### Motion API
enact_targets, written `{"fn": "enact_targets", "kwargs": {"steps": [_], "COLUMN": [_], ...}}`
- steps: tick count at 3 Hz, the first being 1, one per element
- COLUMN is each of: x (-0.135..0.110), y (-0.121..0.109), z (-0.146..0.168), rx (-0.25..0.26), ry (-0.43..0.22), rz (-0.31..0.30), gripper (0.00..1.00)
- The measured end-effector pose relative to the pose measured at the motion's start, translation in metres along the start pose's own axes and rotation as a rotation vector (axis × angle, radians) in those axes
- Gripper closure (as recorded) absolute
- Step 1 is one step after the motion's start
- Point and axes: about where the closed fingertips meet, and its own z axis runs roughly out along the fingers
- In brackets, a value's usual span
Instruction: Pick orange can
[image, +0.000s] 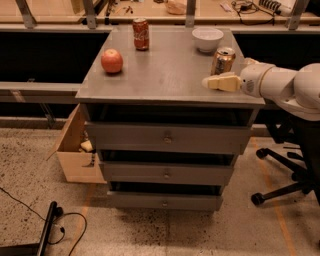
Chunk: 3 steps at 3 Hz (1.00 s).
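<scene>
The orange can (223, 60), shiny golden-orange with a silver top, stands upright near the right edge of the grey drawer cabinet's top (165, 75). My gripper (214, 82) comes in from the right on a white arm (282, 87). It sits low over the cabinet top, just in front of the can and very close to its base. I cannot tell whether it touches the can.
A red cola can (141, 34) stands at the back of the top, a white bowl (207, 39) at the back right just behind the orange can, and a red apple (112, 61) at the left. A cardboard box (75, 150) sits on the floor at the left, an office chair base (285, 170) at the right.
</scene>
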Motion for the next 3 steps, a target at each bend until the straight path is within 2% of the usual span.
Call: {"fn": "enact_targets", "kwargs": {"steps": [1, 2, 3], "x": [-0.003, -0.011, -0.053], "y": [-0.014, -0.013, 0.009], "z": [0.033, 0.042, 0.033], "rx": [-0.021, -0.048, -0.122], "ry": [-0.015, -0.031, -0.072], "rz": [-0.029, -0.061, -0.096], "gripper": [0.25, 0.47, 0.71]}}
